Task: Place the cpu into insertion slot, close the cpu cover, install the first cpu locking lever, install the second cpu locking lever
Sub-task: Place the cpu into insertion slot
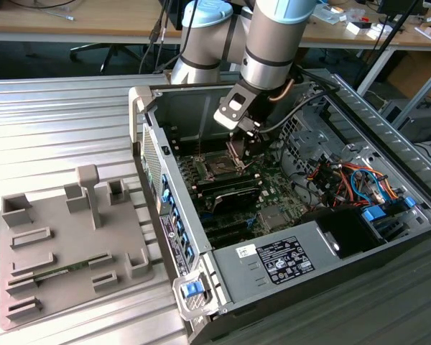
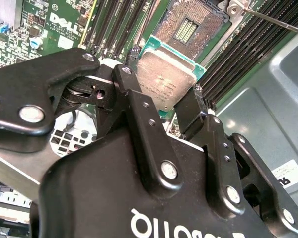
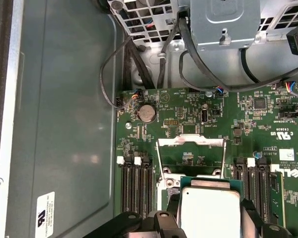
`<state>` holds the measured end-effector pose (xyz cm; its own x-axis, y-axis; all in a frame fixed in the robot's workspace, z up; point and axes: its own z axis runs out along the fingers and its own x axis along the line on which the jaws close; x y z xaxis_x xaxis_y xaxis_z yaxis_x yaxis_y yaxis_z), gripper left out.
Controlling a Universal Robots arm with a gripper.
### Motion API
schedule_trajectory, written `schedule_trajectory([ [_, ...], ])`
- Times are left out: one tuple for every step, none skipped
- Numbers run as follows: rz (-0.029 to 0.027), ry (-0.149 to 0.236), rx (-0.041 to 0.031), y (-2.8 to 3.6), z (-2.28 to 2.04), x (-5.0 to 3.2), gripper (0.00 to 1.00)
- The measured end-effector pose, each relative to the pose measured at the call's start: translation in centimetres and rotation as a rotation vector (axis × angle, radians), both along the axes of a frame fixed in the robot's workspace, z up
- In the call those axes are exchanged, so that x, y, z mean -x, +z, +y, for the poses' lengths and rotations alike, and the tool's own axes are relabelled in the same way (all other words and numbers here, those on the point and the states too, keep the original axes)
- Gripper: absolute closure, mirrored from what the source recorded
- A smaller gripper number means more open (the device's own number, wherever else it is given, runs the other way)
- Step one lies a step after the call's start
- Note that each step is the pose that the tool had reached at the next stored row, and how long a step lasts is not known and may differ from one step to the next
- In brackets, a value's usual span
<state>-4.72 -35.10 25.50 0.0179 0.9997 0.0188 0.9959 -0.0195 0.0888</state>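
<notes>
Now claw (image 2: 160, 91) pinches cpu (image 2: 169, 79) above open socket (image 2: 188, 29); cpu cover (image 3: 191, 143) raised; memory slots (image 3: 136, 191) alongside.

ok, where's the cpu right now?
In the second wrist view the cpu sits clamped between the jaws, close to the open socket on the motherboard.

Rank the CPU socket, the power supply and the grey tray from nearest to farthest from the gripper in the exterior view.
1. CPU socket, on the board just under the gripper.
2. Power supply, at the near end of the case.
3. Grey tray, outside the case on the exterior view's left.
</notes>
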Motion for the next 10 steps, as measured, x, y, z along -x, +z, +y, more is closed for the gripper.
schedule_trajectory([
  [0.0, 0.0, 0.0, -0.01, 0.0, 0.01, 0.45],
  [0.0, 0.0, 0.0, -0.03, 0.0, 0.02, 0.45],
  [0.0, 0.0, -0.0001, -0.05, 0.0, 0.04, 0.45],
  [0.0, 0.0, 0.0, -0.07, 0.0, 0.05, 0.45],
  [0.0, 0.0, 0.0, -0.1, 0.0, 0.07, 0.45],
  [0.0, 0.0, -0.0001, -0.13, 0.0, 0.07, 0.45],
  [0.0, 0.0, 0.0, -0.15, 0.0, 0.09, 0.45],
  [0.0001, 0.0, 0.0, -0.17, 0.0, 0.1, 0.45],
  [0.0, 0.0, -0.0001, -0.2, 0.0, 0.12, 0.45],
  [0.0, 0.0, 0.0, -0.21, 0.0, 0.13, 0.45],
])
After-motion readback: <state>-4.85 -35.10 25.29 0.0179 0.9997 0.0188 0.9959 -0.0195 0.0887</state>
